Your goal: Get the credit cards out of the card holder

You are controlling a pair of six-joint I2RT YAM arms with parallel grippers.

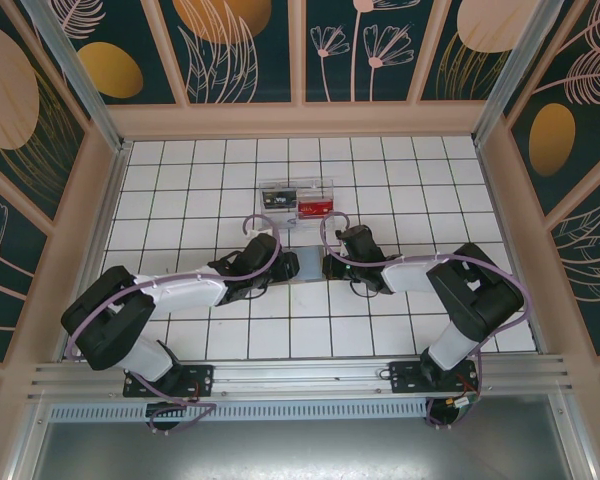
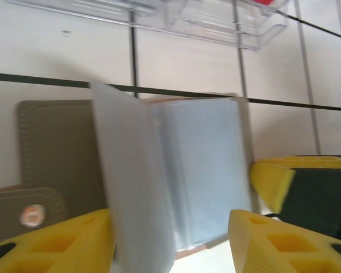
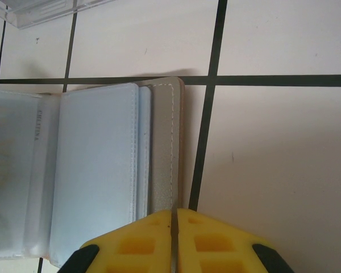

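Observation:
The grey card holder [image 1: 307, 266] lies open on the tiles between both grippers. Its clear sleeves [image 2: 207, 165] are fanned out, and one sleeve leaf [image 2: 133, 182] stands upright. My left gripper [image 2: 170, 244] is open over the sleeves, with that leaf leaning by its left finger [image 2: 74, 239]. My right gripper [image 3: 175, 227] is shut, its tips down on the holder's stitched grey right rim [image 3: 162, 142]. A faint yellowish shape shows in a left sleeve [image 3: 5, 170]; I cannot tell if it is a card. A red card [image 1: 313, 208] and a dark card [image 1: 280, 197] lie in the tray.
The clear plastic tray [image 1: 330, 185] stands just behind the holder, also seen as the tray [image 2: 216, 23] and the tray corner [image 3: 40, 11]. The holder's snap tab [image 2: 31, 213] lies flat at the left. Wooden walls ring the tiled floor.

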